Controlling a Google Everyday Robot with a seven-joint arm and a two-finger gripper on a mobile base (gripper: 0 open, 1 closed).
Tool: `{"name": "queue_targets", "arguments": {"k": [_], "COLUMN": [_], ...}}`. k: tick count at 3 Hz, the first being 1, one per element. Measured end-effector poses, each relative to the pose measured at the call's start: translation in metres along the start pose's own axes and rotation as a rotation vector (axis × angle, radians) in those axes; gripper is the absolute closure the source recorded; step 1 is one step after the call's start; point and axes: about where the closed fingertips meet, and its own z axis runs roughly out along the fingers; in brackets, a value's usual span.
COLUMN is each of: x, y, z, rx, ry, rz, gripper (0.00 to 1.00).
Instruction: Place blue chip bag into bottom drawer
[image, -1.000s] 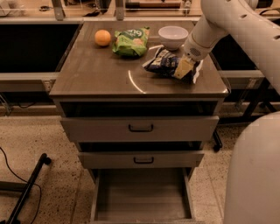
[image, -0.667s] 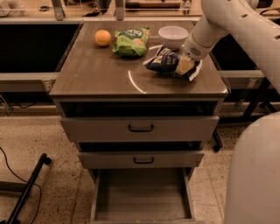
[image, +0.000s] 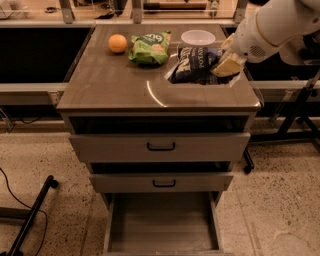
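Item, gripper (image: 228, 64): at the end of a white arm (image: 272, 25) reaching in from the right, low over the right rear part of the cabinet top (image: 110, 85) and set against the right end of the blue chip bag (image: 196, 64); the pincer was clamped on the bag

Item, blue chip bag: held above the cabinet top, right of centre, dark with white lettering, one white sealed end pointing toward the front left; just in front of the white bowl (image: 198, 37)

Item, green chip bag (image: 150, 47): lay near the back, just left of the blue one

Item, orange (image: 117, 43): stood left of the green bag, apart from it

Item, top drawer (image: 160, 146) and middle drawer (image: 160, 182): each with a black handle, both pulled out a little

Item, bottom drawer (image: 162, 225): drawn out furthest, its plain grey tray open to view, well below the bag

Item, floor (image: 280, 200): speckled, with a black cable (image: 10, 187) at lower left
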Motion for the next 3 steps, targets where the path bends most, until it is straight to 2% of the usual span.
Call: {"name": "queue_targets", "arguments": {"k": [1, 2, 3], "x": [-0.026, -0.023, -0.015], "y": [0.029, 0.034, 0.057], "z": [-0.021, -0.016, -0.014], "rx": [-0.064, -0.076, -0.072], "ry": [-0.13, -0.122, -0.116], "rz": [-0.083, -0.09, -0.113], "gripper": [1.0, 1.0, 1.0]}}
